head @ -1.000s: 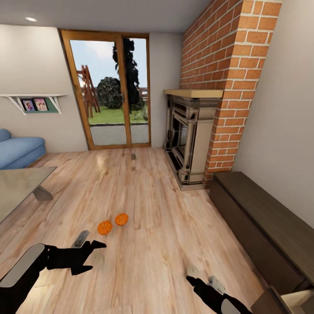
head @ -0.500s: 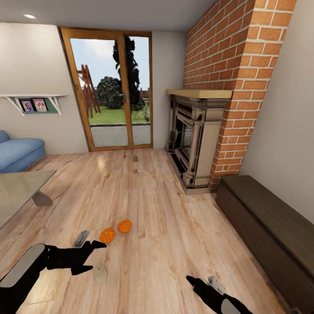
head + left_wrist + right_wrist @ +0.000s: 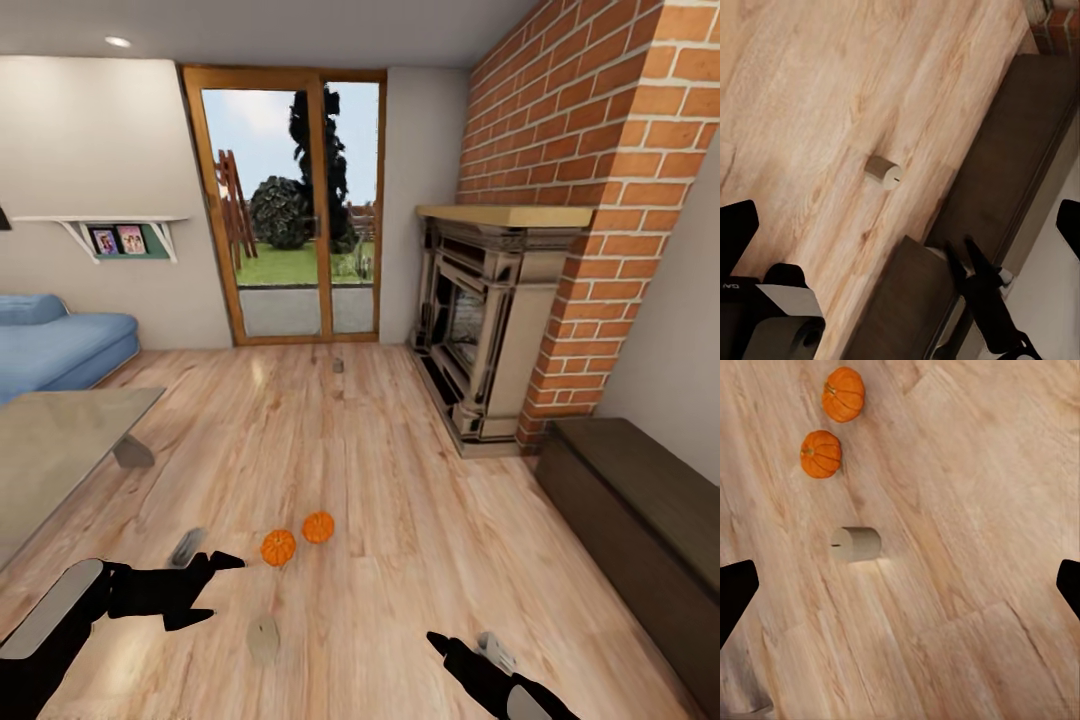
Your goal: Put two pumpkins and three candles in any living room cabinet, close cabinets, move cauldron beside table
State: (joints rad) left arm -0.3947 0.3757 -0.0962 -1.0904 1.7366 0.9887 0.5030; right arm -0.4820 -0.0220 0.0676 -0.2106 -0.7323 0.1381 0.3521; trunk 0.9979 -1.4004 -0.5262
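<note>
From the head view, we are on the approach step: both pumpkins [image 3: 298, 537] lie on the floor [image 3: 400, 500] just ahead of our left tool [image 3: 215, 585], which hangs released; the cabinet [image 3: 640, 510] stands well off beyond the right tool [image 3: 460, 645], whose state we cannot tell. In the left wrist view, a candle [image 3: 883, 172] lies near the cabinet. In the right wrist view, that tool stands released over a candle [image 3: 856, 544], pumpkins beyond. Next we must close in and lower.

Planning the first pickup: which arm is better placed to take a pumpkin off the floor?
Probably the left. In the head view the left gripper sits just short of the nearer pumpkin, with the second pumpkin beside it. The right gripper is lower and farther off, toward the cabinet.
</note>
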